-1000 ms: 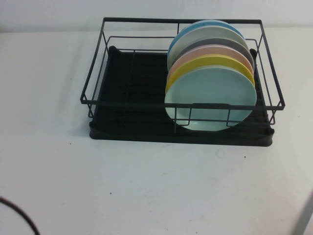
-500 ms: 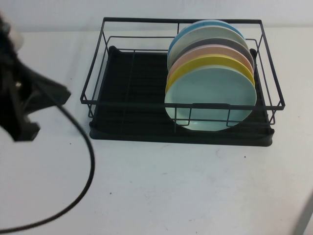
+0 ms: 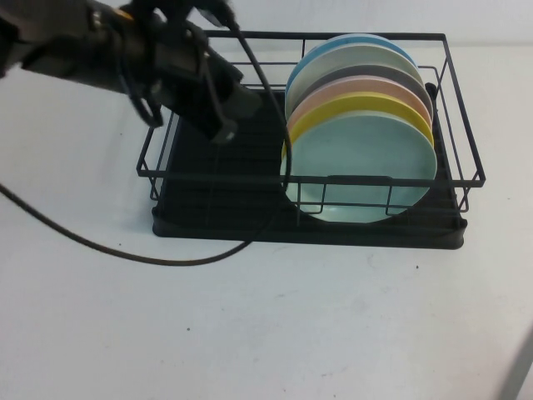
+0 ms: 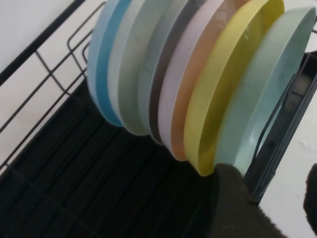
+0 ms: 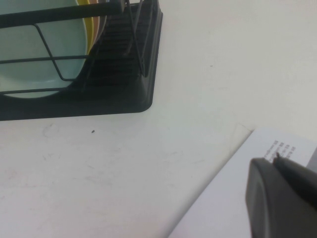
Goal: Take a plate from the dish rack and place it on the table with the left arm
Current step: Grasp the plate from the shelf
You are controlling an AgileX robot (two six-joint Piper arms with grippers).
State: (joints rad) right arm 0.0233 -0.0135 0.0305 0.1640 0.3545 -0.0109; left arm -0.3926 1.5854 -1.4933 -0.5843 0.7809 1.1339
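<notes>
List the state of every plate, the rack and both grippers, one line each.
plate: upright, frontmost in the row, still racked
yellow plate: upright right behind it
dish rack: on the table, left half bare
left gripper: over the rack, holding nothing
right gripper: parked, off the rack

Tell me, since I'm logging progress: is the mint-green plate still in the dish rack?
Yes. The mint-green plate stands on edge in the dish rack, frontmost; left gripper hovers beside it.

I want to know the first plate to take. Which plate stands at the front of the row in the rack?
The pale mint-green plate in the dish rack; the yellow plate is behind it. The left gripper hovers over the rack; the right gripper is parked outside.
</notes>
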